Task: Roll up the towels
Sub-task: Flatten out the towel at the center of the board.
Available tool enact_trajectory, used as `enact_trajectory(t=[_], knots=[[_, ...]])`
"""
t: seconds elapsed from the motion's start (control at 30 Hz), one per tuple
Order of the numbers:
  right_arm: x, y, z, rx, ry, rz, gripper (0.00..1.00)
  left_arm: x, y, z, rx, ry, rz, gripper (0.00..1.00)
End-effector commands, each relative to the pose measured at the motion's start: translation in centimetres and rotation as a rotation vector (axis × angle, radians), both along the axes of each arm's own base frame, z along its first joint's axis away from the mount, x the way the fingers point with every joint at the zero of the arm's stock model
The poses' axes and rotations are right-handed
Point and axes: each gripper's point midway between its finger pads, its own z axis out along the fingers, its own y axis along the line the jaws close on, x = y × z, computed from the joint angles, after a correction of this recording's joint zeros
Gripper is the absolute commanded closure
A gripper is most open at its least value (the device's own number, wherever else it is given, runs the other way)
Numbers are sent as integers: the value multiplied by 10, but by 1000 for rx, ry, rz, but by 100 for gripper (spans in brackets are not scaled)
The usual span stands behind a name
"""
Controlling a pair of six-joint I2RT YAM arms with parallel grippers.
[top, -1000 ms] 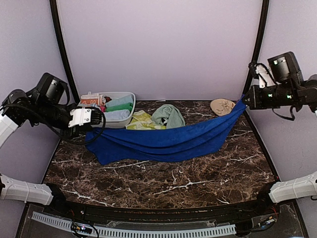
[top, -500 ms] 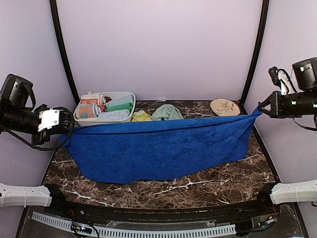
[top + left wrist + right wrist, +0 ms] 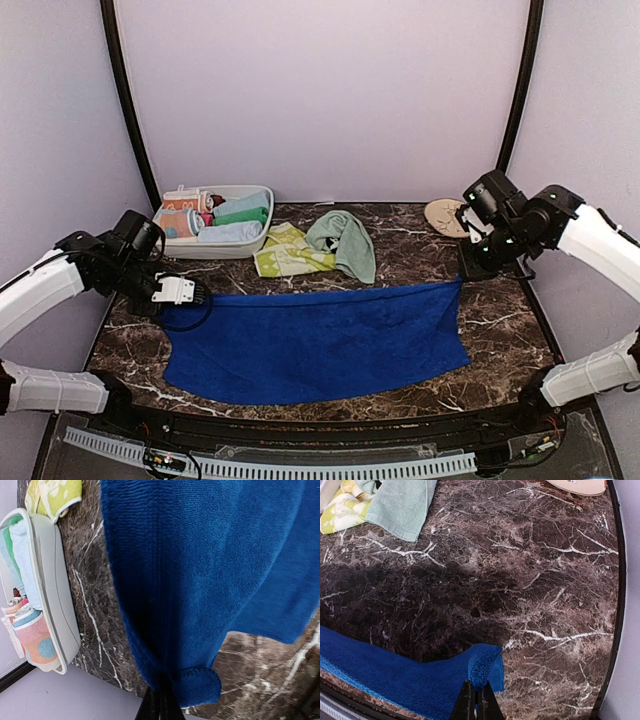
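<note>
The table (image 3: 510, 320) has a top of dark brown marble with thin white veins. At its far left corner stands a white plastic bin (image 3: 225, 251) with rounded corners, and it is full of rolled cloths in several colours. In the left wrist view its long wall (image 3: 57, 610) runs along the table's edge. At the far right corner a round beige plate (image 3: 447, 214) with a small pattern lies flat. Behind is a pale lilac wall (image 3: 320, 100), with a black pole (image 3: 125, 110) at each side.
</note>
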Motion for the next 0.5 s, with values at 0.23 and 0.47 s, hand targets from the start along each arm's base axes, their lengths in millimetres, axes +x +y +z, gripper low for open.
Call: enact_trajectory(t=[0.23,0.47], knots=[[69,0,-55,-57,-52,-13,100,136,-10,-18,19,-222,37,100],[83,-13,-73,-63,-29,-32,100,159,-2,-38,39,-209,72,100]])
